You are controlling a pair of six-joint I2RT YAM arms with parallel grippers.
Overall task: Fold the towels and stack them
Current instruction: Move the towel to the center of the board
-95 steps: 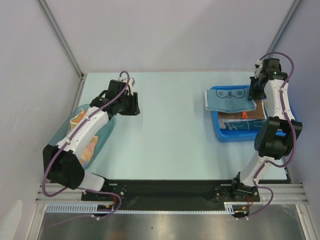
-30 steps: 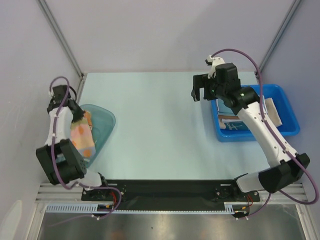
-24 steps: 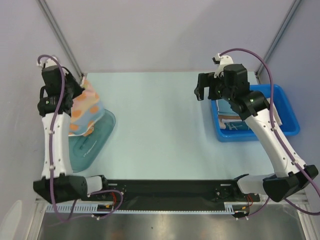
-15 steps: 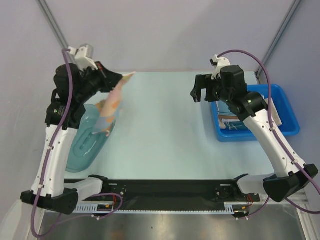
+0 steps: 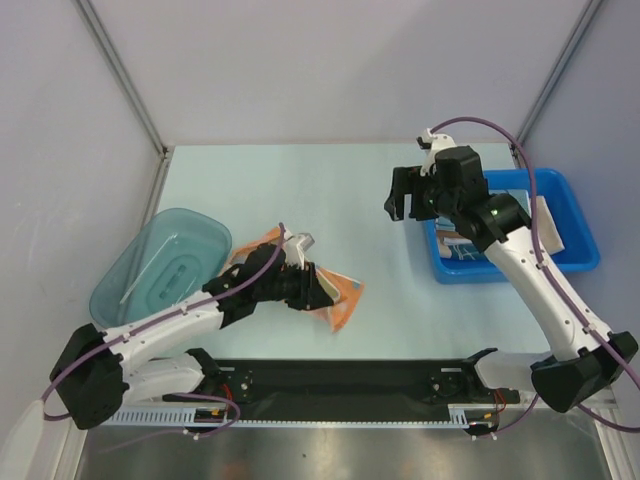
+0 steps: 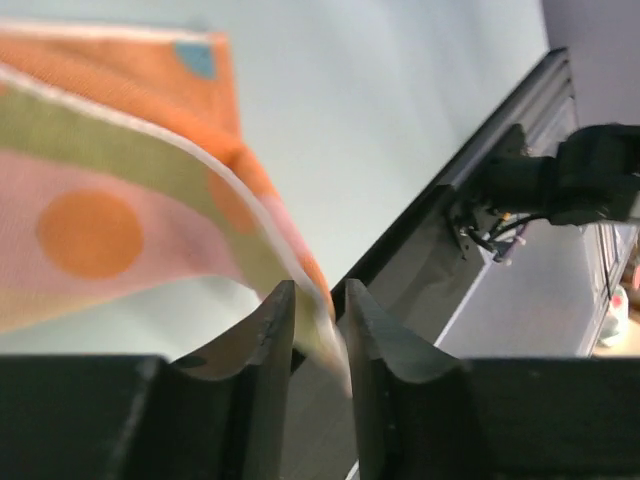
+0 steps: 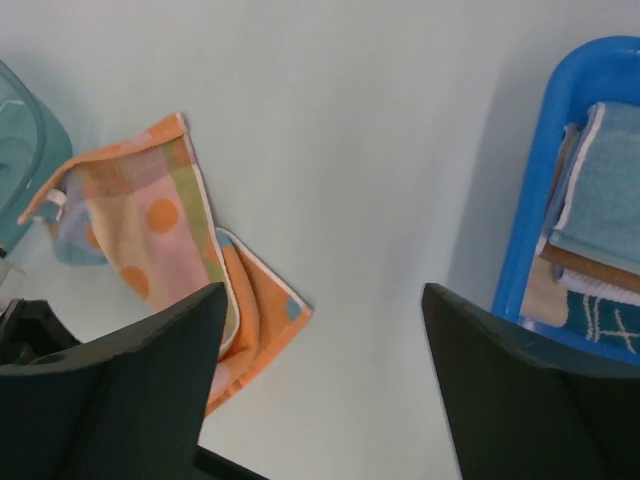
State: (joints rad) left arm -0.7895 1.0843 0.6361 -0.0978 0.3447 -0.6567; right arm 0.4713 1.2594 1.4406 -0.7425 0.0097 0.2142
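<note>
An orange towel (image 5: 345, 300) with pale dots lies crumpled on the table near the front edge, right of the teal tub. My left gripper (image 5: 322, 292) sits low over it. In the left wrist view the towel (image 6: 120, 200) hangs ahead of the left gripper (image 6: 318, 290). Its jaws stand slightly apart, and the towel's white-edged hem slips loosely between them. My right gripper (image 5: 410, 195) hovers open and empty above the table, left of the blue bin. The right wrist view shows the orange towel (image 7: 165, 240) below the right gripper (image 7: 322, 290). Folded towels (image 7: 610, 200) lie stacked in the bin.
The translucent teal tub (image 5: 160, 265) stands at the left, with nothing orange left in it. The blue bin (image 5: 575, 250) stands at the right edge. The black base rail (image 5: 350, 375) runs along the near edge, close to the towel.
My left arm swung the orange towel up out of the tub, then right and down onto the table near the front. Its jaws are just starting to open. The right gripper rose and moved left.
</note>
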